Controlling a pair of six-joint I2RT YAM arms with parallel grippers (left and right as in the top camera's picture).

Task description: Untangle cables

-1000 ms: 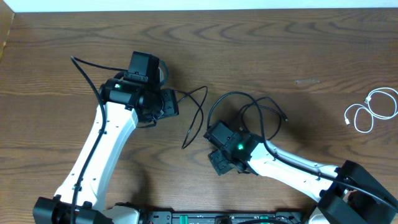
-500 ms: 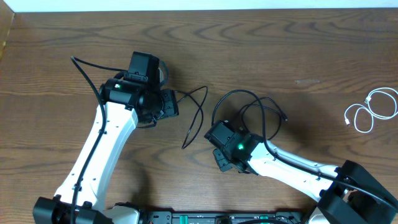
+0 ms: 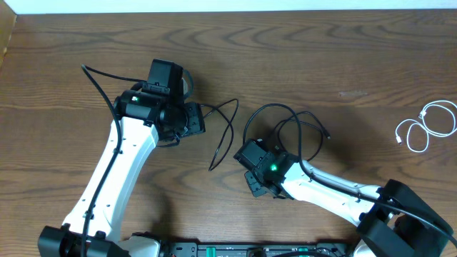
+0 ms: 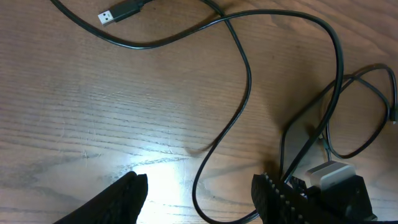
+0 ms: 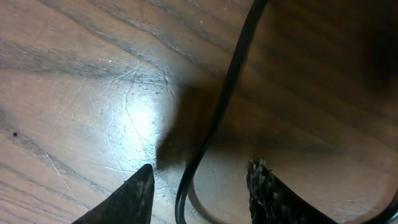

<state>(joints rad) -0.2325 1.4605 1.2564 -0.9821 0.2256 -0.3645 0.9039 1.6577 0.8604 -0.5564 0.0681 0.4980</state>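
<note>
A thin black cable (image 3: 230, 132) runs from beside my left gripper (image 3: 202, 118) and curves down the middle of the table. In the left wrist view it (image 4: 242, 81) passes between my open left fingers (image 4: 199, 186), and its USB plug (image 4: 121, 11) lies at the top. A second black cable (image 3: 300, 118) lies in loops just above my right gripper (image 3: 244, 151). In the right wrist view a strand of it (image 5: 230, 81) runs between my open right fingers (image 5: 199, 180), not clamped. A white cable (image 3: 425, 125) lies coiled at the far right.
The dark wooden table (image 3: 343, 57) spreads all round. Its far edge meets a white strip at the top. My right gripper body (image 4: 336, 180) shows at the lower right of the left wrist view, close to the left fingers.
My right gripper has shifted only very slightly. The left arm has not moved.
</note>
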